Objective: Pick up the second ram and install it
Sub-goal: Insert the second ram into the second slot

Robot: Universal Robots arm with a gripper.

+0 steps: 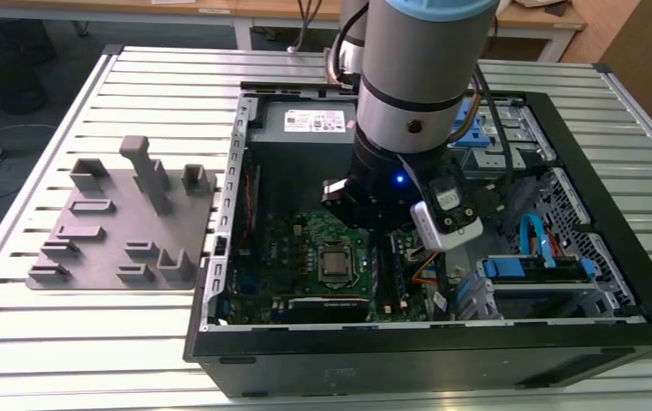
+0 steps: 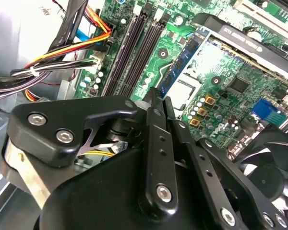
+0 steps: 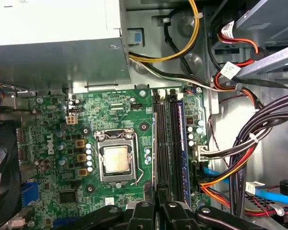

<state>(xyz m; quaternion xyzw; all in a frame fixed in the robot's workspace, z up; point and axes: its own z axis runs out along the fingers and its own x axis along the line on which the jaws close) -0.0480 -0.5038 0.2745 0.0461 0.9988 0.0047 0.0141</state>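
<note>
In the second wrist view my gripper (image 2: 158, 94) is shut on the second ram (image 2: 180, 62), a thin dark-blue stick seen edge-on that juts out from between the black fingers (image 2: 153, 143). It hangs above the green motherboard (image 2: 221, 67), lying parallel to the black memory slots (image 2: 134, 48). The first wrist view shows the second ram (image 3: 154, 153) as a narrow line beside the slots (image 3: 165, 143), running out from my gripper (image 3: 157, 203). Another memory stick (image 3: 182, 143) sits in the outermost slot. In the exterior view the arm (image 1: 417, 103) reaches down into the open computer case (image 1: 221, 257).
The grey fixture block (image 1: 121, 223) lies on the slatted table at the exterior view's left, its slots bare. Around the slots are the processor socket (image 3: 116, 158), a cable bundle (image 3: 240, 143), the power supply (image 3: 53, 28) and a black fan (image 3: 0, 167).
</note>
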